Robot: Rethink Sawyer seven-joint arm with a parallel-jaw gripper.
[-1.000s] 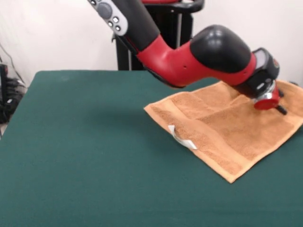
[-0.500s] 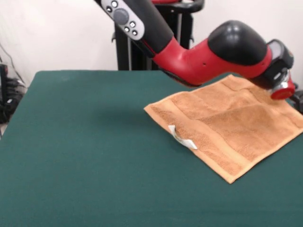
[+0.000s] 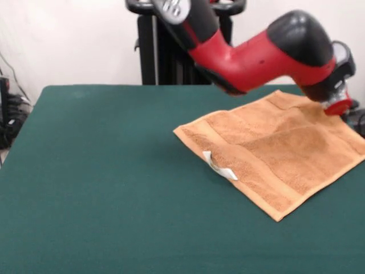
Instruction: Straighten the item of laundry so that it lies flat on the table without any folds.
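Observation:
The orange-tan towel [image 3: 274, 149] lies spread out on the right side of the green table [image 3: 97, 177], turned like a diamond, with border bands along its edges. Its white loop tag [image 3: 219, 165] sticks out at the near left edge. The towel's right corner runs out of the picture. The red and black arm comes down from the top. My gripper [image 3: 345, 109] hangs just above the towel's far right part, near the picture's right edge. I cannot tell whether it is open or shut, and it seems to hold nothing.
The robot's black pedestal [image 3: 165, 51] stands behind the table's far edge. A white wall is behind it. Dark cables [image 3: 8, 114] hang off the table's left side.
The arm has moved the gripper only a little, at about the same height, still above the towel's far right part. The towel has stayed spread out.

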